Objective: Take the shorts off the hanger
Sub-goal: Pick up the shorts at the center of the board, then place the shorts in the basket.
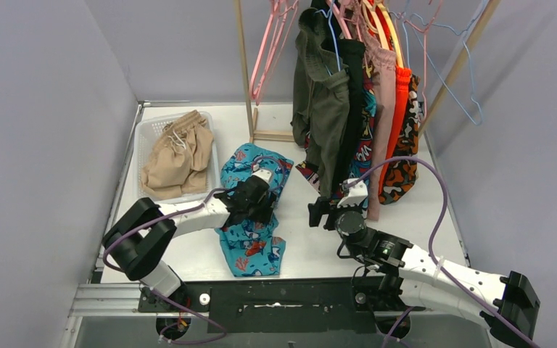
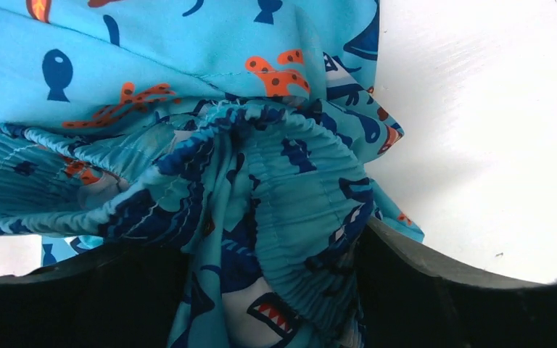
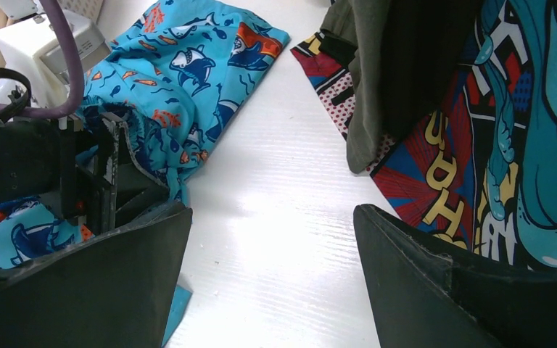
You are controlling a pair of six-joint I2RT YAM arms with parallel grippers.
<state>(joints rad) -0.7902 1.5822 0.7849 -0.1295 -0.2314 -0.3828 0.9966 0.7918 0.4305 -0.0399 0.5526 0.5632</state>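
Observation:
The teal shark-print shorts lie spread on the white table, off any hanger. My left gripper is closing on their bunched elastic waistband, which fills the space between its jaws. Olive green shorts, black shorts, comic-print shorts, dusty pink shorts, orange shorts and orange-black patterned shorts hang from hangers on the rack. My right gripper is open and empty, low over the table between the teal shorts and the hanging comic-print shorts.
A white basket at the back left holds the tan shorts. The wooden rack post and its base stand behind the teal shorts. Empty pink hangers and blue hangers hang on the rail.

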